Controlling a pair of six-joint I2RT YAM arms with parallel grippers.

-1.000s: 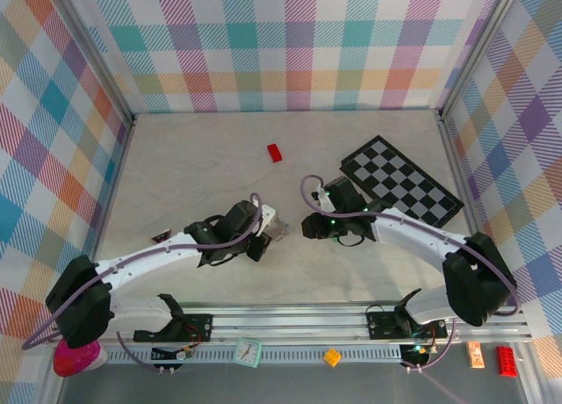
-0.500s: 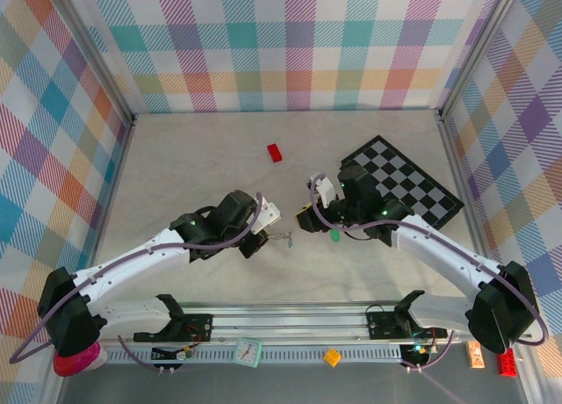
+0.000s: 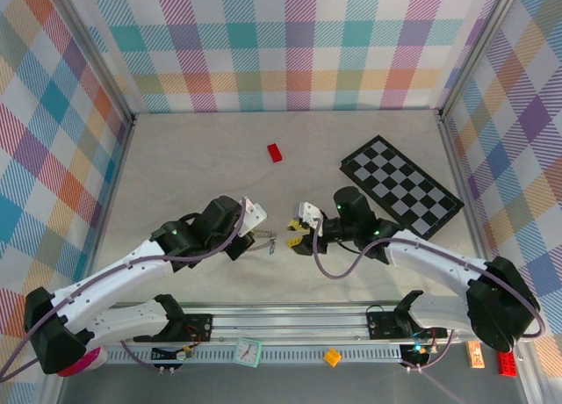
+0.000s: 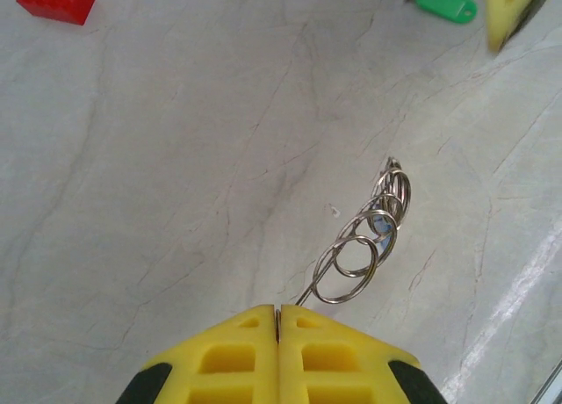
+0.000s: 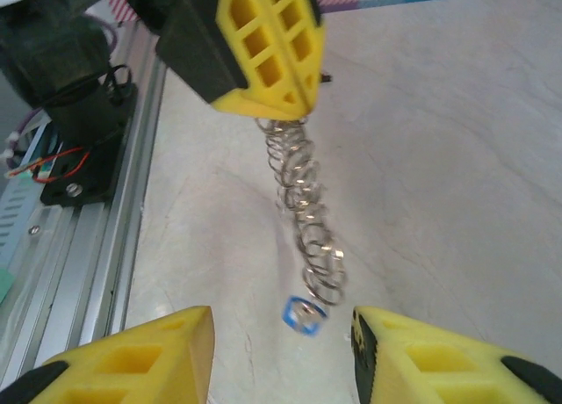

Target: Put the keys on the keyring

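My left gripper is shut on the keyring, a string of thin silvery loops that sticks out in front of its yellow jaws. In the right wrist view the keyring dangles from the left gripper, with the blue key's head blurred at its low end. My right gripper is open, its fingers either side of that blue head and apart from it. The green key lies flat on the table beyond the ring. From above, the left gripper and right gripper face each other closely.
A small red brick lies toward the back of the table. A black-and-white chequered board lies at the back right, behind the right arm. The aluminium rail runs along the near edge, close to the grippers.
My right gripper has opened wider and swung left to face the keyring. The green key still lies on the table. The left gripper drew back slightly with the ring.
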